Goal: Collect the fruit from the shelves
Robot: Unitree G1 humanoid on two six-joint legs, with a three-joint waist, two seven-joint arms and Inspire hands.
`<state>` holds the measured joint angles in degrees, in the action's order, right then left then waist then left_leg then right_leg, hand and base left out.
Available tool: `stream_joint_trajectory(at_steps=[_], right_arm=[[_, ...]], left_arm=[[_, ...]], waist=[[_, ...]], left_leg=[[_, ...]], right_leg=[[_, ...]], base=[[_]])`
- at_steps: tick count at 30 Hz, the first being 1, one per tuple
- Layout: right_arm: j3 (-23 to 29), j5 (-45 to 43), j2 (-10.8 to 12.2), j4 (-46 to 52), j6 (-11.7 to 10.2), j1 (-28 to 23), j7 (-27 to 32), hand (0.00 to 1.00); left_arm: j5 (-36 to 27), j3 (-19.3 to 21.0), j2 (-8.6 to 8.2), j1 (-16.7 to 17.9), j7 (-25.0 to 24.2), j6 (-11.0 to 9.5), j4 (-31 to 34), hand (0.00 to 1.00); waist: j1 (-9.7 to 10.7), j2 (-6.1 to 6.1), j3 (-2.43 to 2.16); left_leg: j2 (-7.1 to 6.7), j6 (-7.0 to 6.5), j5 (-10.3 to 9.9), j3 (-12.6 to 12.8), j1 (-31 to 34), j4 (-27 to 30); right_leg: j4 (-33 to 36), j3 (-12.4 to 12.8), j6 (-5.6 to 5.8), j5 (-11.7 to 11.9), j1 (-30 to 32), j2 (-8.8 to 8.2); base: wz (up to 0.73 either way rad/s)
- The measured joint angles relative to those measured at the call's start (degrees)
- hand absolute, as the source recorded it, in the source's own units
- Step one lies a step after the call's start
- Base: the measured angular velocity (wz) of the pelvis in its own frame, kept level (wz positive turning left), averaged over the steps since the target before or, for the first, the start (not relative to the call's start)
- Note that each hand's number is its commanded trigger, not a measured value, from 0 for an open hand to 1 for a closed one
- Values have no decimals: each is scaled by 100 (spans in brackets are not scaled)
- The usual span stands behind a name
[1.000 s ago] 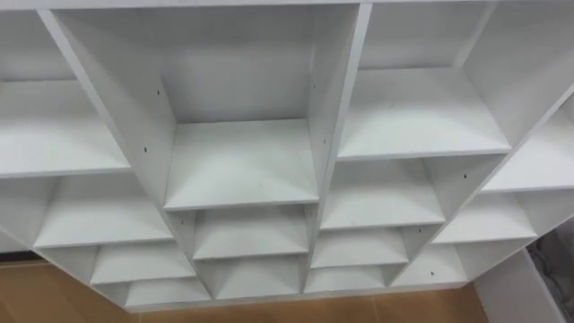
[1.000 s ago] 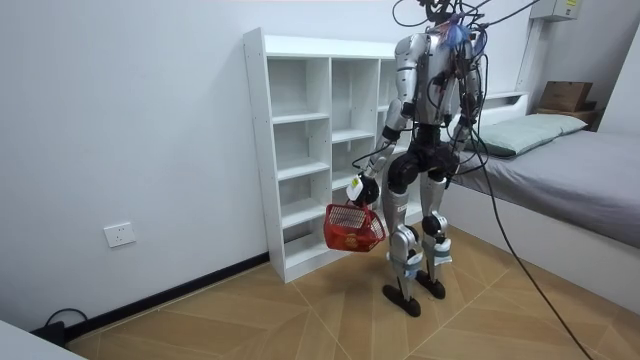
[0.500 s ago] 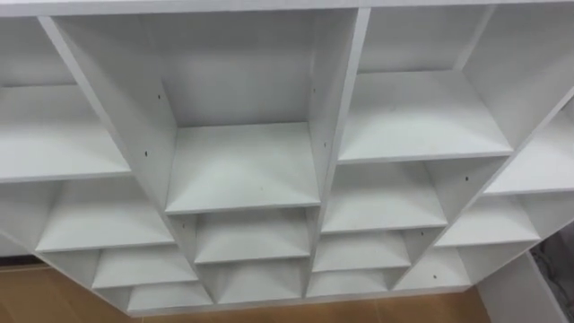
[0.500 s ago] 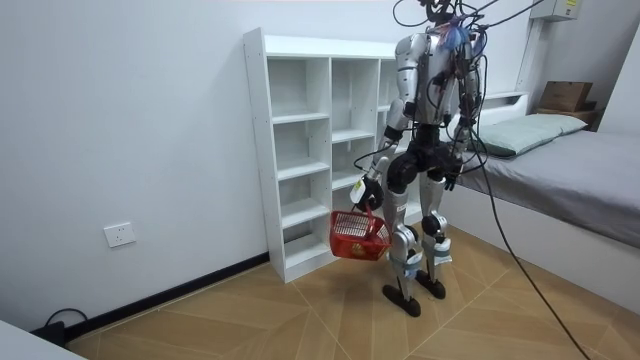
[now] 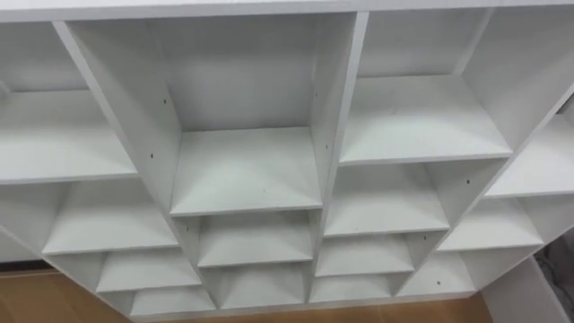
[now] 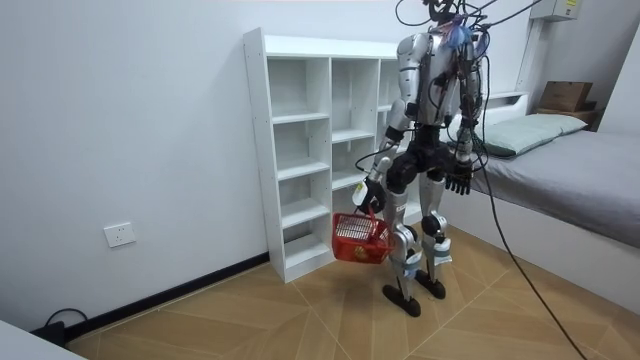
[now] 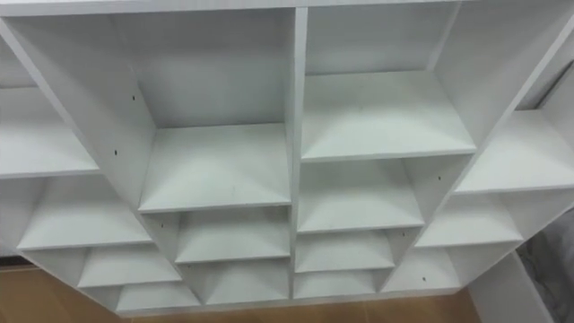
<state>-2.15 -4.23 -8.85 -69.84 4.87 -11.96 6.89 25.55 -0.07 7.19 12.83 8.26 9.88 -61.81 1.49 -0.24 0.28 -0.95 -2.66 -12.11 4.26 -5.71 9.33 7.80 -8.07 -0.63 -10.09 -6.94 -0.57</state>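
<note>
From my station, the red basket (image 6: 360,238) hangs low beside the robot's knee, on the room view's left, clear of the wooden floor (image 6: 300,320). The left hand (image 6: 371,194) carries it from above with its fingers closed round the handle. I cannot make out what lies inside it at this distance.

The right hand (image 6: 458,183) hangs at hip height on the other side with its fingers spread and loose, holding nothing.

The robot stands upright just in front of the closet (image 6: 290,120), a white unit of open compartments set against the wall. The head camera looks straight into it, and I see its white shelf boards (image 5: 247,170) and upright dividers in rows.

Behind the robot, on the room view's right, is a bed (image 6: 590,190) with a pillow (image 6: 530,130), and a cardboard box (image 6: 565,95) sits on the ledge past it. A wall socket (image 6: 119,235) sits low on the wall well to the left. A yellow label (image 6: 570,8) shows at the top right corner, its print too small for me to read.
</note>
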Motion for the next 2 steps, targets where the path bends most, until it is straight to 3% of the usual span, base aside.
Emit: stream_joint_trajectory(at_steps=[2], right_arm=[[0,-204,2,-17,99,8,-1,0]], left_arm=[[0,0,-1,-21,-2,8,-2,100]], waist=[[-10,-14,4]], left_leg=[[0,0,0,-2,0,0]], right_leg=[[2,0,0,-1,0,0]], base=[[0]])
